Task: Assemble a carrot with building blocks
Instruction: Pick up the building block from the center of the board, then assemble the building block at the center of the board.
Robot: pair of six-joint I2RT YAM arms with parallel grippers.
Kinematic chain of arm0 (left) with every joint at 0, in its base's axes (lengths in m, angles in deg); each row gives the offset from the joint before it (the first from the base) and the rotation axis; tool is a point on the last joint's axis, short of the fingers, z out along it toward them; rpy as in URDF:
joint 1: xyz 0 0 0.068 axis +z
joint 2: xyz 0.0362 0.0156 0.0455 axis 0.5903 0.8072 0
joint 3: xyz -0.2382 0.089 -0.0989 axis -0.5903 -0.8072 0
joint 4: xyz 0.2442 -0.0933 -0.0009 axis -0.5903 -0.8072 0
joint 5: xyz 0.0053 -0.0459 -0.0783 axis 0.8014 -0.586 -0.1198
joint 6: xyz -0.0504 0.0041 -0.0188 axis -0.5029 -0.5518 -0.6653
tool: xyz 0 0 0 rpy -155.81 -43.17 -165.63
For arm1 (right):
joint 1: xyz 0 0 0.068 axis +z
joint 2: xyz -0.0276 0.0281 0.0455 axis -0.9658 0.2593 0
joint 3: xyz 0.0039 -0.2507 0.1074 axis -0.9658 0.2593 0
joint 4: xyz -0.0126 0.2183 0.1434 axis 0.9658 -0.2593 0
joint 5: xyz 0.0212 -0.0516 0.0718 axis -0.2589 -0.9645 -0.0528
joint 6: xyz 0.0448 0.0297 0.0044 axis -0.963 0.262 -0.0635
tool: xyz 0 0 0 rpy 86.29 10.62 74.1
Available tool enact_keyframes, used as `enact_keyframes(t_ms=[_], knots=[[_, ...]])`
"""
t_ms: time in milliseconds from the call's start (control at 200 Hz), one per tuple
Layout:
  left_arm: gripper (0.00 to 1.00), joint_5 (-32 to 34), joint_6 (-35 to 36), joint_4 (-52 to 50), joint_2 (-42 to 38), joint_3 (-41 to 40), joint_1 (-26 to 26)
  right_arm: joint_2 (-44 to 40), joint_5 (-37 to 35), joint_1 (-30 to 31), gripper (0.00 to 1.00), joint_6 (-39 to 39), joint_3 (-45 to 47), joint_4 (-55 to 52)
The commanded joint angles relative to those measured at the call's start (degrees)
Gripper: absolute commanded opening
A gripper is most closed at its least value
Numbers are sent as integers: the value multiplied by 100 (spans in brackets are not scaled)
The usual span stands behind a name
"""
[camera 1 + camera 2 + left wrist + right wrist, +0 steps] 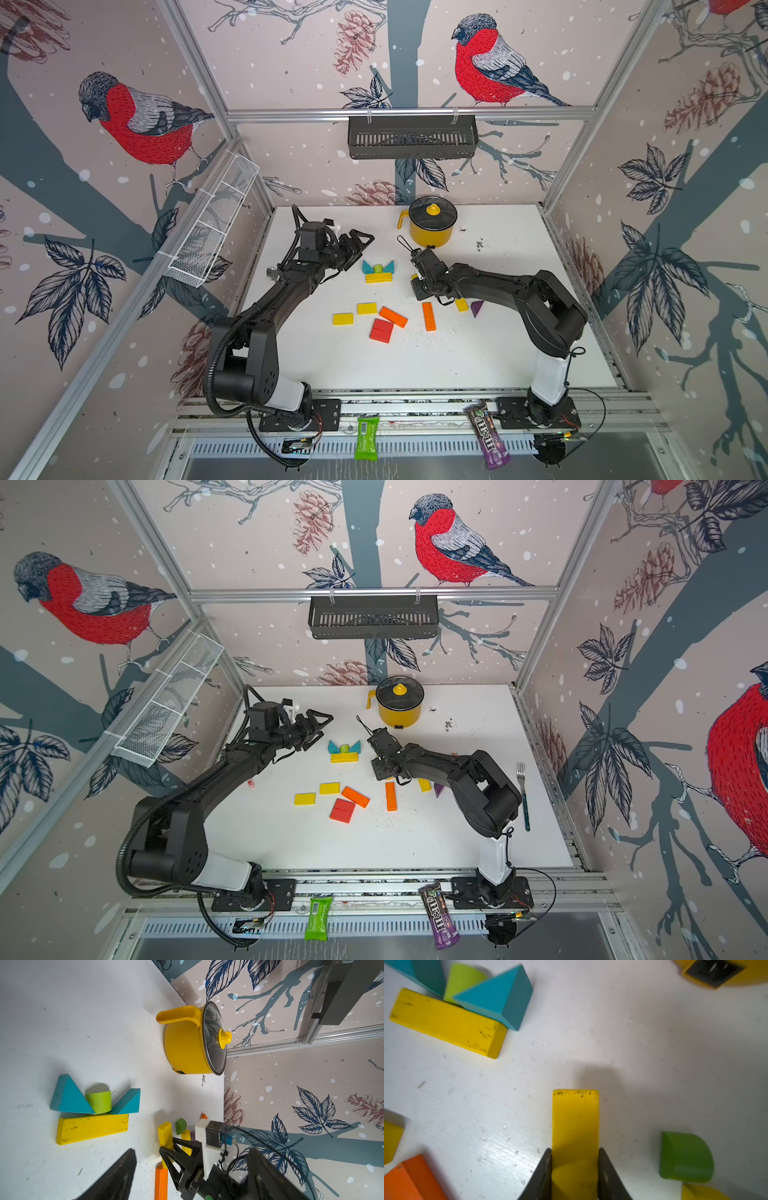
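Building blocks [366, 308] for the carrot are partly laid out, and one is in the grip. The right tool [575, 1150] is clamped on the two sides of a yellow block [575, 1120], close to the pot [432, 226] on the robot's side of it. The left tool [360, 243] hangs with its jaws apart and nothing between them, off toward the left arm's side of the pot.

Between the two tools lies the started top. Two teal triangles [496, 997] flank a light green piece [464, 980], and all three rest against a yellow bar [446, 1022]. Farther from the pot, an orange block [392, 316], a red block [381, 330] and more yellow ones lie loose on the table [457, 361].

The step looks like the pick-up of the next body piece. The next move would call for lifting it, carrying it to the bar's free long side and setting it down there without nudging the triangles.

I cannot tell whether the held block has left the table. Its gripped end is cut off in the right wrist view, and in both top views the right arm covers nearly all of it. A purple triangle [477, 308] is half hidden by that arm.
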Motion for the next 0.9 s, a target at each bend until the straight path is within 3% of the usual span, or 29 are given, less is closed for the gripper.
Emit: enact_keyframes(t_ms=[0,140,370,801,891], knots=[[84,-44,-77,107,-77,6,181,-194,-105,164,25,691,-88,164],[84,-3,-93,112,-119,-10,426,-150,347,665,25,1663,-371,369],[84,-14,-84,94,-67,-5,485,916,656,1182,25,2443,-1535,-8],[84,-79,-175,177,-110,-36,520,1862,272,1236,27,2824,-2315,-326],[84,-49,-168,184,-110,-50,520,1955,139,1217,32,2794,-2381,-365]])
